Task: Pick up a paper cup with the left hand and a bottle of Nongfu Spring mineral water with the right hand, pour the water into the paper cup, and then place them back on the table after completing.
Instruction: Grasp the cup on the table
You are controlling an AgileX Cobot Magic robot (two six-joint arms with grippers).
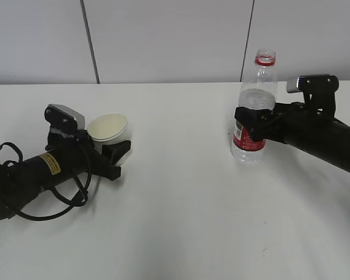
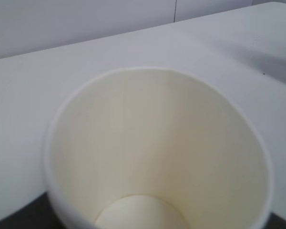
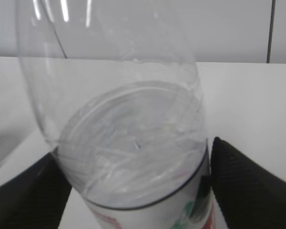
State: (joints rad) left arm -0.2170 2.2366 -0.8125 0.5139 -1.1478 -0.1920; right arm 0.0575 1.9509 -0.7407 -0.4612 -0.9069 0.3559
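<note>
The white paper cup (image 1: pixel 108 126) sits low at the left of the table (image 1: pixel 175 221), mouth up and leaning slightly. My left gripper (image 1: pixel 115 150), on the arm with the yellow sticker, is shut on its lower body. In the left wrist view the cup's empty inside (image 2: pixel 157 143) fills the frame. The clear water bottle (image 1: pixel 258 93) with a red label stands upright at the right, uncapped, partly full, base at table level. My right gripper (image 1: pixel 254 125) is open around its middle. In the right wrist view black fingers (image 3: pixel 248 186) stand on both sides of the bottle (image 3: pixel 133 143).
A pale wall with vertical seams (image 1: pixel 90 41) runs behind the table's far edge. Black cables (image 1: pixel 58 204) loop on the table beside the left arm. White tabletop lies between the two grippers and toward the front.
</note>
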